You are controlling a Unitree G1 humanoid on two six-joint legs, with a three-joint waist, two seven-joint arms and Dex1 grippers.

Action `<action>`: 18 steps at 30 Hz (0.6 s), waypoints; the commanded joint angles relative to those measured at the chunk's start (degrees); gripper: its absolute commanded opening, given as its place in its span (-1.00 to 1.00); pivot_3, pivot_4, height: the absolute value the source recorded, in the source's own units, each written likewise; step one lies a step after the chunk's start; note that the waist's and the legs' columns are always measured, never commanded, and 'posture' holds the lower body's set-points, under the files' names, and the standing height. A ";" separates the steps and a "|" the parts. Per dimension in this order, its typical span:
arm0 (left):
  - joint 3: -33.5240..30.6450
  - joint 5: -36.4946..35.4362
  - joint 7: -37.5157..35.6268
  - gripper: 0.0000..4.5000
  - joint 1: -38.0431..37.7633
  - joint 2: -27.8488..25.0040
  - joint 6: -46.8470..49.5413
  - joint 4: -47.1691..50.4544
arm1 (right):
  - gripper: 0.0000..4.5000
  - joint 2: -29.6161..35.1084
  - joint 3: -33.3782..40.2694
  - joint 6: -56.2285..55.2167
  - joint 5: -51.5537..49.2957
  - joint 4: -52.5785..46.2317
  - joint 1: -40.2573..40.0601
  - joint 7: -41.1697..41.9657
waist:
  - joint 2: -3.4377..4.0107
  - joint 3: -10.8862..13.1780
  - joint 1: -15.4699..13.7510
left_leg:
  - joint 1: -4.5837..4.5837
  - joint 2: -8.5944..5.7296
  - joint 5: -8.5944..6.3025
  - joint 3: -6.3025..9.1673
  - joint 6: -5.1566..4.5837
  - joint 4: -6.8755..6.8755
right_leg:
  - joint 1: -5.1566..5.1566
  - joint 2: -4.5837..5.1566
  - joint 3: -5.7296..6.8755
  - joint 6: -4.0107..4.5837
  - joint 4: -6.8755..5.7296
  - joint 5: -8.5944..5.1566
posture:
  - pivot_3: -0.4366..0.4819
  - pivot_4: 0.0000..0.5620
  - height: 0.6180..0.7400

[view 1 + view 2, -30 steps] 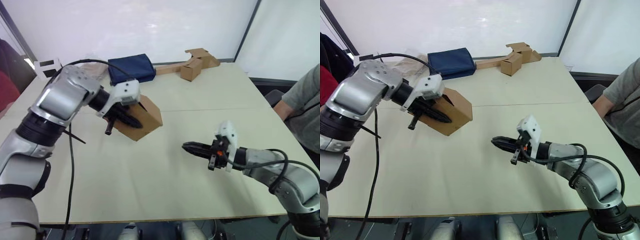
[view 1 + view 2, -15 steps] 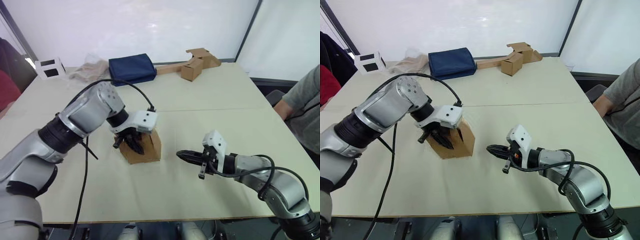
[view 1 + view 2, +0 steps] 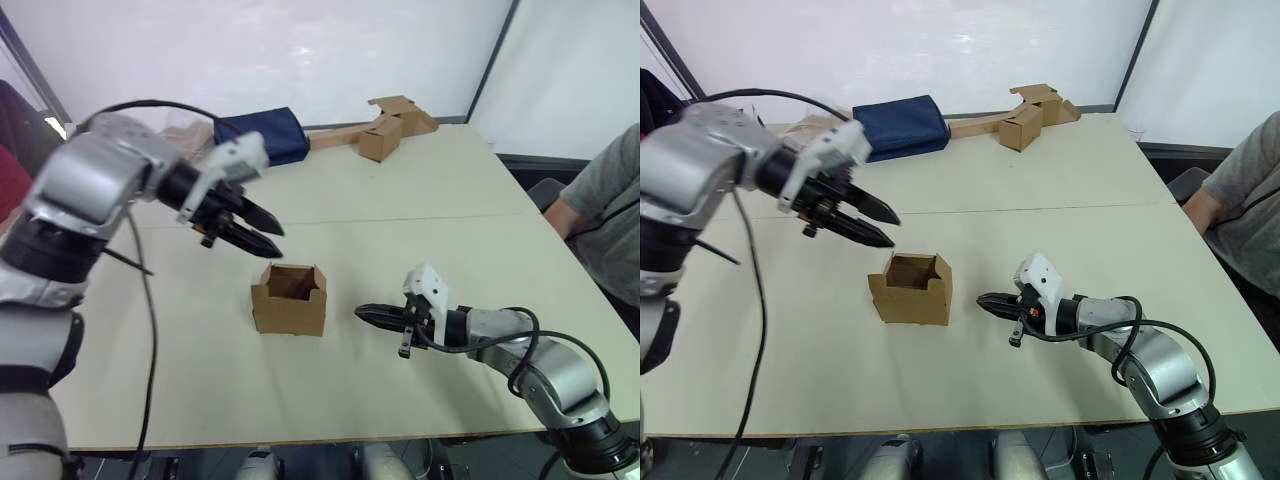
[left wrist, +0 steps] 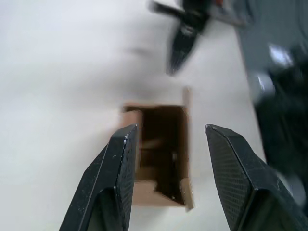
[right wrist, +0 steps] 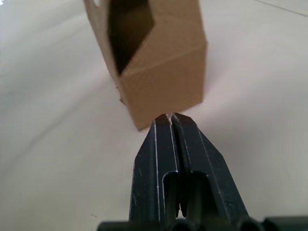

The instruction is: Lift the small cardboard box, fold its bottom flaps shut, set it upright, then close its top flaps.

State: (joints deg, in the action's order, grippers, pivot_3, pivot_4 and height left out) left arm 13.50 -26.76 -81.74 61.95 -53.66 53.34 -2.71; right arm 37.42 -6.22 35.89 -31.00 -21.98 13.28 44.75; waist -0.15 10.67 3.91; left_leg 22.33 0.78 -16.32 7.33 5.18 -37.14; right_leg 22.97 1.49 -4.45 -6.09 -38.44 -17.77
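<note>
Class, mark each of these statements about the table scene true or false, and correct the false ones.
1. The small cardboard box stands upright with its top open. True.
2. The left tool grips the box. False: it is open, above the box and apart from it.
3. The right tool is shut. True.
4. The blue bag lies inside the box. False: it lies at the table's far side.
5. The right tool holds a flap. False: it holds nothing.

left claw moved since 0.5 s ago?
Yes. The left claw was down on the small cardboard box; it has let go and lifted away toward the navy blue bag, open. The box stands upright, top open.
</note>
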 commanded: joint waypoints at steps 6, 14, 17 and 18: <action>-33.80 -4.88 29.13 -0.99 -25.90 10.45 1.01 10.45 | -1.00 -3.42 2.37 -0.72 0.59 4.54 2.40 -0.82 | -0.16 0.01 -0.78 | 0.11 0.01 0.01 0.14 0.02 -0.19 | -0.03 0.09 0.17 0.02 -0.05 0.00 | -0.05 -0.47 1.00; -30.07 0.71 36.13 -0.99 -44.47 13.70 -8.39 14.83 | -1.00 -5.81 0.08 -4.24 8.06 11.78 5.09 -3.89 | -0.16 -0.01 -1.68 | 0.05 -0.02 0.02 0.09 0.04 -0.14 | -0.06 0.12 0.15 0.03 -0.04 0.01 | -0.05 -0.47 1.00; -26.89 3.39 37.64 -0.99 -46.80 15.22 -12.60 13.60 | -1.00 -6.68 -0.89 -4.47 9.36 11.82 4.77 -3.97 | -0.16 -0.01 -1.72 | 0.04 -0.03 0.02 0.09 0.04 -0.14 | -0.07 0.13 0.15 0.03 -0.04 0.01 | -0.05 -0.47 1.00; -25.39 4.36 37.71 -0.99 -47.43 15.84 -14.44 13.17 | -1.00 -6.86 -1.38 -4.32 9.76 11.46 4.51 -3.88 | -0.16 -0.01 -1.66 | 0.04 -0.02 0.02 0.08 0.04 -0.13 | -0.06 0.12 0.15 0.03 -0.04 0.01 | -0.05 -0.47 1.00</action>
State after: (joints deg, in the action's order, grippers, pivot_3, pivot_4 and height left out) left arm -12.92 -23.79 -44.46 14.77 -37.87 42.20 9.63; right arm 30.82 -7.12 32.29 -21.66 -9.02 17.89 40.80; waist -0.31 10.66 2.25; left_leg 22.37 0.75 -16.30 7.41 5.22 -37.27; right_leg 22.90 1.61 -4.30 -6.06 -38.48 -17.76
